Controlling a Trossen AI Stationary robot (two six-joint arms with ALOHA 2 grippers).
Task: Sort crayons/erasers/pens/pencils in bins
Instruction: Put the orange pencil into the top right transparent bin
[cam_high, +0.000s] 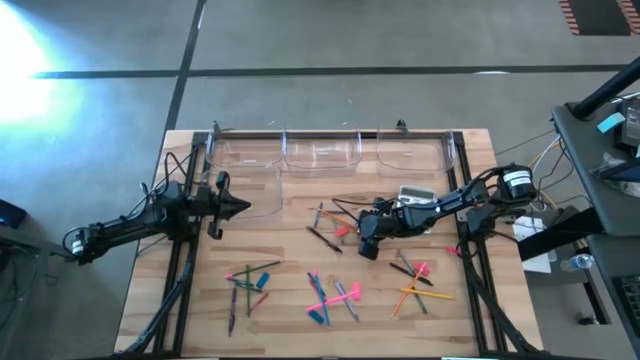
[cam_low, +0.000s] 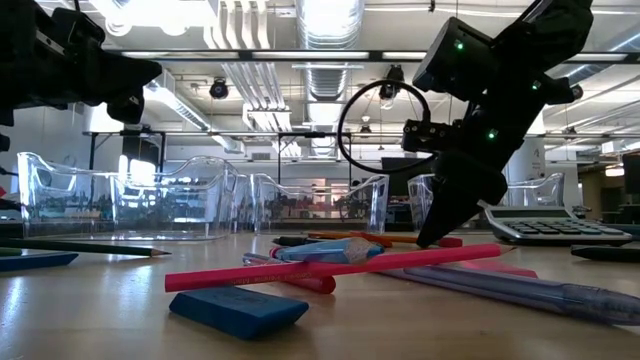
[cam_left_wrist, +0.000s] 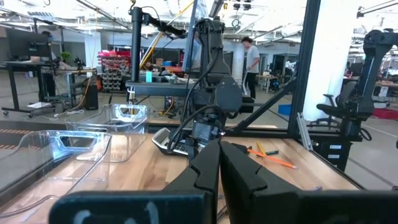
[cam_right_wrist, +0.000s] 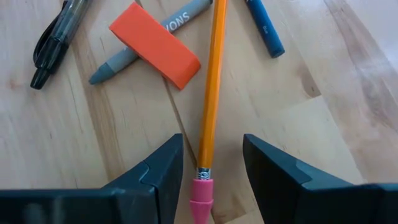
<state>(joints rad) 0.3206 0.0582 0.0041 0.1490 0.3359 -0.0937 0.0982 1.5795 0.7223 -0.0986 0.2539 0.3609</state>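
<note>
Between the spread fingers of the right gripper (cam_right_wrist: 211, 171) lies an orange pencil (cam_right_wrist: 211, 87), its pink rubber end nearest the wrist and its shaft running straight away along the worktop (cam_right_wrist: 348, 124). The fingers stand on either side of it and do not yet touch it, so nothing is pinched.

Just past the fingers an orange eraser (cam_right_wrist: 155, 45) lies across a grey crayon (cam_right_wrist: 149, 38), right beside the pencil; a black pen (cam_right_wrist: 53, 45) and a blue crayon (cam_right_wrist: 264, 28) lie a little farther out.

The likely trouble is crowding. If the gripper closes off-centre, one finger may push the pencil sideways and roll it out of the gap, or catch the eraser and drag it along. A grip this close to the pencil's end could also let the long shaft droop or swing on the way to the bins (cam_high: 325, 150), which line the far edge, well apart from here.

Farther off, the left gripper (cam_left_wrist: 217, 165) hangs near the left side of the worktop, fingers pressed together and holding nothing.

Much is hard to tell: the pencil's tip is cut off in the right wrist view, and from overhead the right gripper (cam_high: 368, 236) covers the pencil's rubber end — other scattered heaps are too small to sort by kind.
</note>
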